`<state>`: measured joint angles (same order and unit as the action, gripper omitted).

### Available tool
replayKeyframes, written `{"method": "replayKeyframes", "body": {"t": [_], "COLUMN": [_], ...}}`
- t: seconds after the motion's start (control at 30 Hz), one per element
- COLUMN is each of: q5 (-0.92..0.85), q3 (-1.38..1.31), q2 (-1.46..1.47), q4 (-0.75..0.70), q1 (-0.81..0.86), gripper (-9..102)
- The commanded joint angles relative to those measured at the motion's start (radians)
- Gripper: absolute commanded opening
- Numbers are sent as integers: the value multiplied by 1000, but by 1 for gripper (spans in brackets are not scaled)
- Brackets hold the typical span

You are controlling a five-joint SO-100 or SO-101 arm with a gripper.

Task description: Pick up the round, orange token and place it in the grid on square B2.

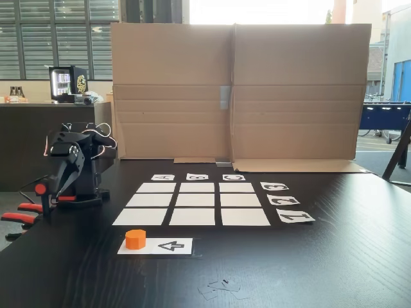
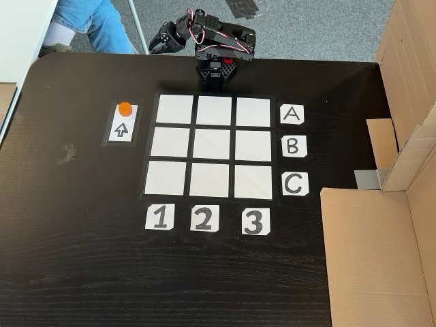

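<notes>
The orange token (image 1: 135, 239) (image 2: 124, 108) sits on one end of a white card with a black arrow (image 1: 166, 246) (image 2: 122, 129), just outside the grid (image 1: 157, 187) (image 2: 176, 109). Square B2 (image 1: 196, 199) (image 2: 212, 144), the centre cell, is bare white paper. The black arm is folded at the table edge, well away from the token. Its gripper (image 1: 60, 190) (image 2: 159, 46) is tilted well to the side with the jaws together and nothing between them.
Letter cards A, B, C (image 2: 293, 146) and number cards 1, 2, 3 (image 2: 204, 218) border the grid. A cardboard wall (image 1: 237, 90) (image 2: 371, 259) stands along one side. Red-orange clamp handles (image 1: 19, 217) stick out beside the arm's base. A person's leg (image 2: 88, 24) is beyond the table.
</notes>
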<state>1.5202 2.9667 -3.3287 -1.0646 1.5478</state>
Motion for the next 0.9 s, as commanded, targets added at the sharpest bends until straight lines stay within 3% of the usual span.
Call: {"method": "replayKeyframes", "body": {"t": [0.0, 0.23, 0.67, 0.87], "q5": [6, -2, -25, -32], "q3": [-9, -84, -569, -805], "q2": [-3, 72, 655, 891], "q4": [15, 32, -31, -117], "q1": [-2, -28, -121, -127], "gripper": [-1, -1, 0, 16]}}
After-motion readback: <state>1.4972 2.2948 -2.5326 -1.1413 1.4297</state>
